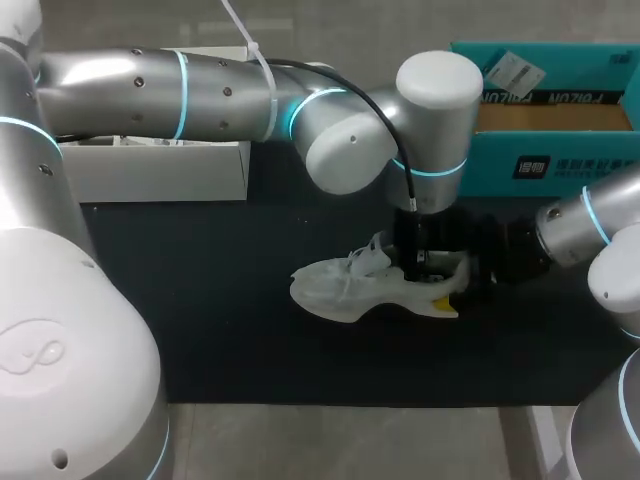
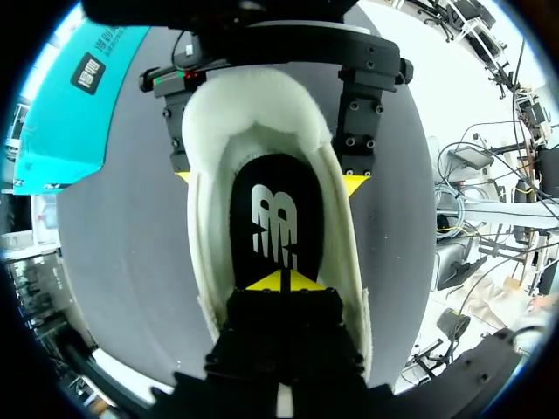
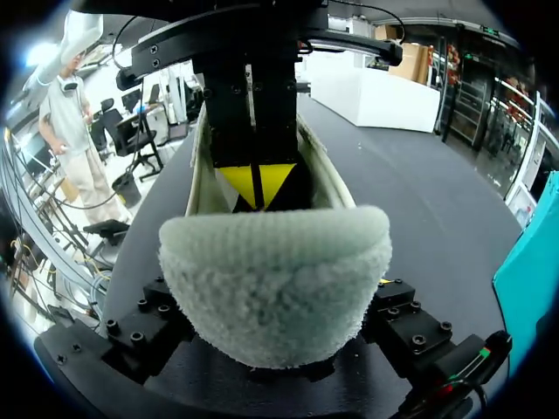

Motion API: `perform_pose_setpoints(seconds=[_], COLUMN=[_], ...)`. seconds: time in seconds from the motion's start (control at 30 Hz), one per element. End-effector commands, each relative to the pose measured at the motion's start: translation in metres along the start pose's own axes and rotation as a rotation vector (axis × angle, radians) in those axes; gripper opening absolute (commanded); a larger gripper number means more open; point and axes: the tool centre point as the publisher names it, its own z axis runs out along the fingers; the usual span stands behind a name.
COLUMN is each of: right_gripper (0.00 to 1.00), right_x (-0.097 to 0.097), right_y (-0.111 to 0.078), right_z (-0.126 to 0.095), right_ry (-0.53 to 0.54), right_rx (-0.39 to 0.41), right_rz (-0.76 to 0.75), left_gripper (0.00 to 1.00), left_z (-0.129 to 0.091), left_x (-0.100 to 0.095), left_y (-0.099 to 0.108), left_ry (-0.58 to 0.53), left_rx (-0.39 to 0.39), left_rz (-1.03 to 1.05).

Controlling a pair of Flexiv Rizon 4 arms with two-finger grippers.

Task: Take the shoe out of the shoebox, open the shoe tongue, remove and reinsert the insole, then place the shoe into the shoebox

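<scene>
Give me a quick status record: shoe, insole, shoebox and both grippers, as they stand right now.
shoe: white, out of the box, on the dark table, toe toward my left
insole: black, lying inside the shoe
shoebox: teal, open, far right of the table, apart from the shoe
left gripper: tips together, down in the shoe on the insole; a pinch cannot be told
right gripper: fingers on both sides of the heel, holding the shoe
</scene>
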Motion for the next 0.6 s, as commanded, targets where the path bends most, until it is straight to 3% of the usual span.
perform_pose_setpoints(seconds=[0.03, 0.27, 0.53, 0.6], right_gripper=[0.0, 0.0, 0.0, 0.0], right_x=[0.001, 0.001, 0.001, 0.001], right_y=[0.003, 0.003, 0.003, 0.003], right_z=[0.0, 0.0, 0.0, 0.0], right_ry=[-0.003, -0.003, -0.003, -0.003], right_rx=[0.004, 0.004, 0.004, 0.004], right_rz=[0.0, 0.0, 0.0, 0.0], left_gripper=[0.0, 0.0, 0.0, 0.08], left_z=[0.007, 0.007, 0.002, 0.001], left_x=[0.005, 0.023, 0.03, 0.031], left_y=[0.012, 0.023, 0.017, 0.015], left_ry=[0.012, 0.039, 0.064, 0.066], left_rx=[0.004, -0.018, 0.007, 0.009], left_rz=[0.006, 0.059, 0.064, 0.068])
